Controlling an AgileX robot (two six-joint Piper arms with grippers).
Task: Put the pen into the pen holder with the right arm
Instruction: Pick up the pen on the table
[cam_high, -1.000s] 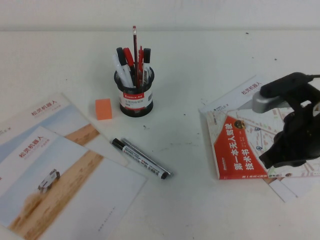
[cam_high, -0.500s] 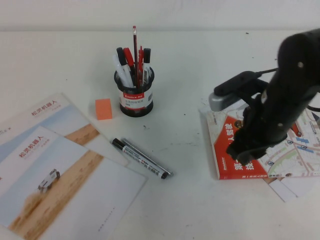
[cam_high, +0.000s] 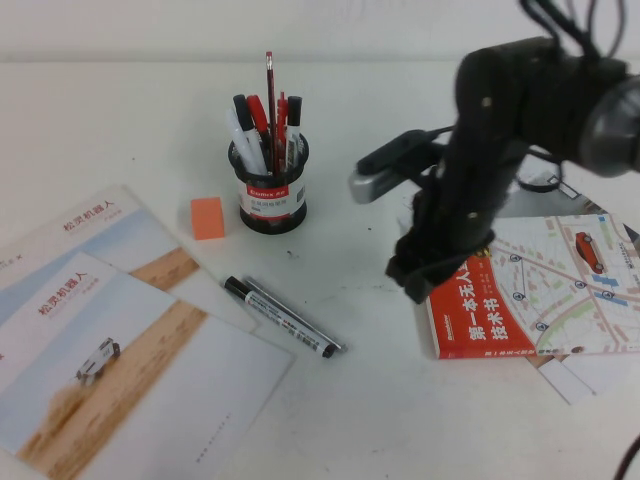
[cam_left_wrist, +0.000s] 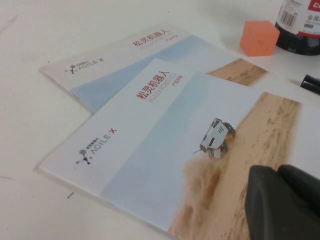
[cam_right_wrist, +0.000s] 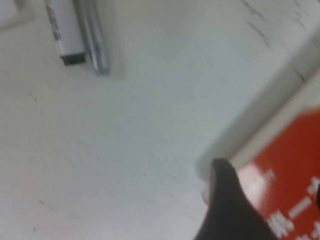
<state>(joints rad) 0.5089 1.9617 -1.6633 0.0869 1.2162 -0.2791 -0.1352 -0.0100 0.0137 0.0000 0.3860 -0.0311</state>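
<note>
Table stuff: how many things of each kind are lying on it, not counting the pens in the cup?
Pens lying flat: 2, the pen and a silver pen
Pen holder: 1
Orange block: 1
Brochures: 3
Red book: 1
Total: 8
Right gripper hovers over the book's edge; left gripper in front of the brochures.

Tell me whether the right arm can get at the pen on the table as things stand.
Probably yes. The right tool hangs over the red book's left edge, and only bare table shows between it and the pen. A silver pen lies tight alongside, which could crowd the grasp. The left tool stays in front of the brochures.
</note>
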